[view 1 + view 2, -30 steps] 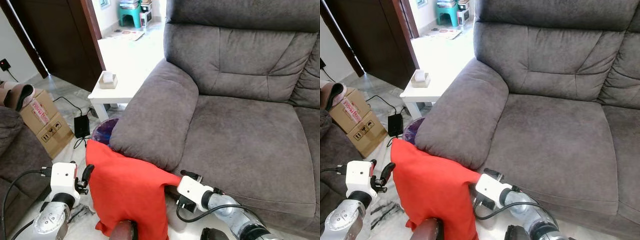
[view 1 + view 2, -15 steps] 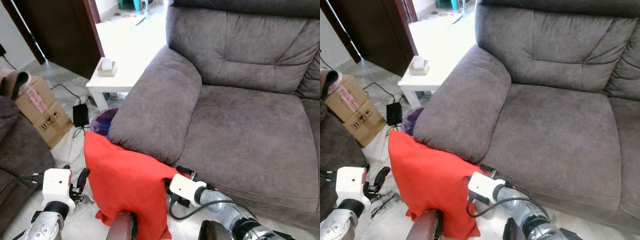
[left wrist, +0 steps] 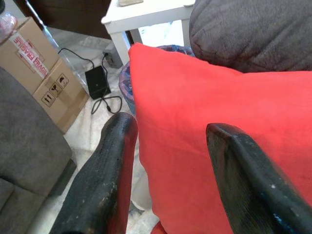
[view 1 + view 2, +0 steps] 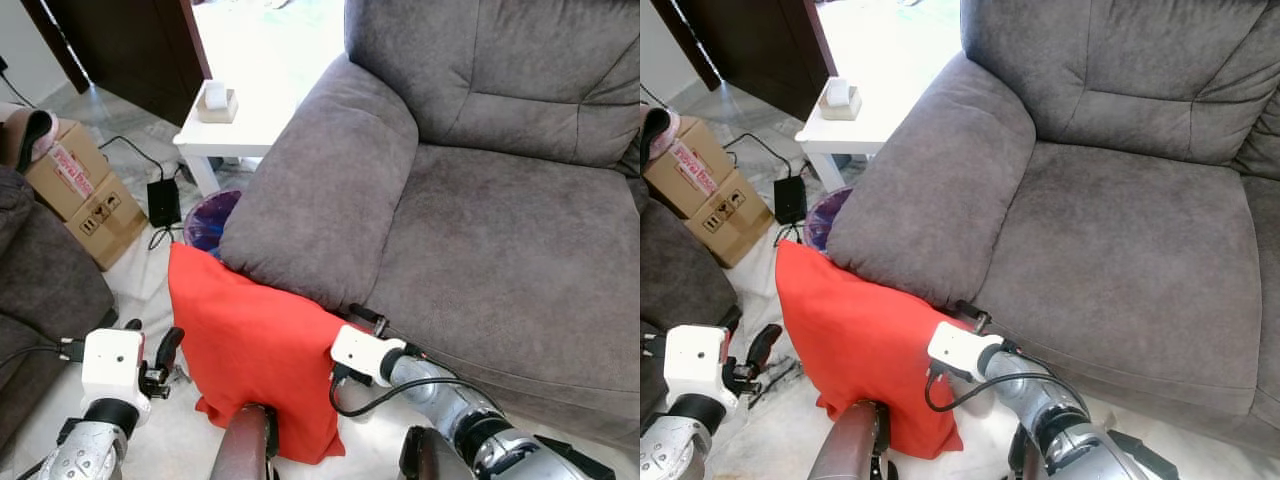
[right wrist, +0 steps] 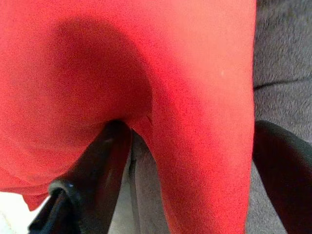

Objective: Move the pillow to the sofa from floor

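Note:
A red pillow (image 4: 255, 360) stands on the floor, leaning against the front of the grey sofa's armrest (image 4: 320, 190). My left gripper (image 4: 152, 345) is at the pillow's left edge. In the left wrist view its fingers (image 3: 117, 146) stand open, with the pillow's left edge (image 3: 204, 107) in line between them. My right gripper (image 5: 190, 129) is at the pillow's right edge, against the sofa front. It is open around that edge: one finger (image 5: 109, 146) presses a dent into the red fabric, the other (image 5: 280, 161) lies by the sofa. The sofa seat (image 4: 500, 230) is bare.
A white side table (image 4: 240, 130) with a small box (image 4: 215, 97) stands left of the armrest. Below it are a purple bin (image 4: 210, 222) and a power adapter with cable (image 4: 163, 200). Cardboard boxes (image 4: 75, 190) and another dark sofa (image 4: 40, 270) stand at the left.
The camera has moved closer and tilted down. My right gripper has come further in on the pillow's right edge. The left gripper stays by the left edge, and the pillow still leans on the armrest.

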Controlling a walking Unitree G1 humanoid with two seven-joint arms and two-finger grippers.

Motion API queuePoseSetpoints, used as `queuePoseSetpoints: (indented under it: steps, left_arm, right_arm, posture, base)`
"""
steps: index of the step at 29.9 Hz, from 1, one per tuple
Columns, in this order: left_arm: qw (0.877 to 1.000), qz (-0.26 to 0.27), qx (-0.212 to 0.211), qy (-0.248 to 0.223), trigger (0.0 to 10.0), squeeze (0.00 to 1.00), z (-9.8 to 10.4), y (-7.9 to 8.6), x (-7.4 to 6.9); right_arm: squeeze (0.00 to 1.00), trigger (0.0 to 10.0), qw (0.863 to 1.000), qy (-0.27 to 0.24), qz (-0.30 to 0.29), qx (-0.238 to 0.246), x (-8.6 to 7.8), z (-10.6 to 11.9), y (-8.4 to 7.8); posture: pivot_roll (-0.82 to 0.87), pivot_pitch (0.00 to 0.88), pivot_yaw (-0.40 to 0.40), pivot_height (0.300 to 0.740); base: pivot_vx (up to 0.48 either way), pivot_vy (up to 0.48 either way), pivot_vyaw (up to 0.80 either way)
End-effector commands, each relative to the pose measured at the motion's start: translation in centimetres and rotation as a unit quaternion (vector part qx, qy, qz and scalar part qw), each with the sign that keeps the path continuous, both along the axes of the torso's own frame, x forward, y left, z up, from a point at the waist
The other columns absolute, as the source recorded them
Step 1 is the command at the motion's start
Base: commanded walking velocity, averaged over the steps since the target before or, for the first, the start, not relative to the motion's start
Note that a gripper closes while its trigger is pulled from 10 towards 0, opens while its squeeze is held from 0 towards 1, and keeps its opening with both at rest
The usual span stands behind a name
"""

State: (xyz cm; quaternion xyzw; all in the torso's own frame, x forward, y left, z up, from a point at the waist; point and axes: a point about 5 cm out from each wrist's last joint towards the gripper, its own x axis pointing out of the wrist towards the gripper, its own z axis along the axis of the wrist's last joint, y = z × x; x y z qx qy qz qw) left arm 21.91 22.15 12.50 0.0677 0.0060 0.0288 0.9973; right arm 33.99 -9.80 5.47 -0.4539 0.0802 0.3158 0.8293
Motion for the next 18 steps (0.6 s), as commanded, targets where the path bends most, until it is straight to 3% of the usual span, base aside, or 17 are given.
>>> queuePoseSetpoints:
  steps: [1,18]
  left_arm:
    - [1.0,0.007,0.004,0.007,10.0,0.0,-0.03,0.15,-0.4]
    - [1.0,0.0,0.012,0.011,10.0,0.0,0.02,-0.05,-0.52]
  right_arm:
    - [0.0,0.0,1.0,0.007,0.006,-0.005,-0.19,-0.28,0.41]
    - [0.0,0.0,1.0,0.014,0.005,0.011,-0.49,-0.55,0.71]
  posture:
    - [0.31,0.295,0.054,0.597]
    - [0.3,0.296,0.044,0.597]
  base:
    - [0.0,0.0,0.0]
    - [0.0,0.0,0.0]
